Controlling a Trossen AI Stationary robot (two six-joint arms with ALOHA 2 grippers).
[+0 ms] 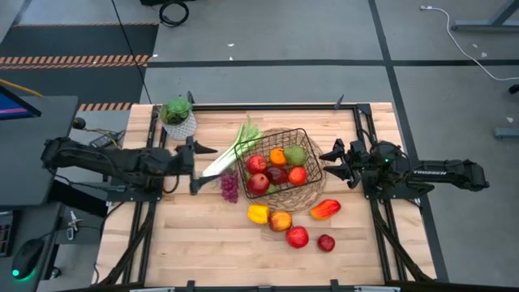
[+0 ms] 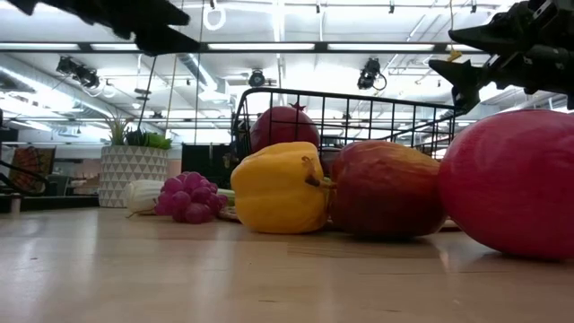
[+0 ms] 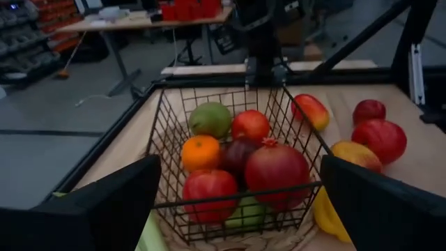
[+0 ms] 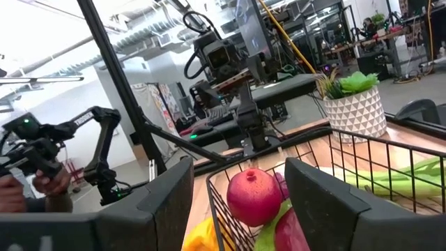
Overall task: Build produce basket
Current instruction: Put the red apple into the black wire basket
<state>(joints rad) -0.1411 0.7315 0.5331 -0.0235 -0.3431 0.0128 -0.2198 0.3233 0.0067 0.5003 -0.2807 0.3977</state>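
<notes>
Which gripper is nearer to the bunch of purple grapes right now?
Left. The left gripper is open just beside the grapes, on their left in the high view. The right gripper is on the basket's far side.

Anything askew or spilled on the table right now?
Nothing spilled or damaged. The basket sits upright, part-filled. The leek lies slanted against its left rim, and the grapes and five more pieces, like the yellow pepper, lie loose on the table.

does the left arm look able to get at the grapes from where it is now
Probably yes. The open left gripper hovers just beside the grapes, which lie on bare table outside the basket; only the leek lies close by.
</notes>
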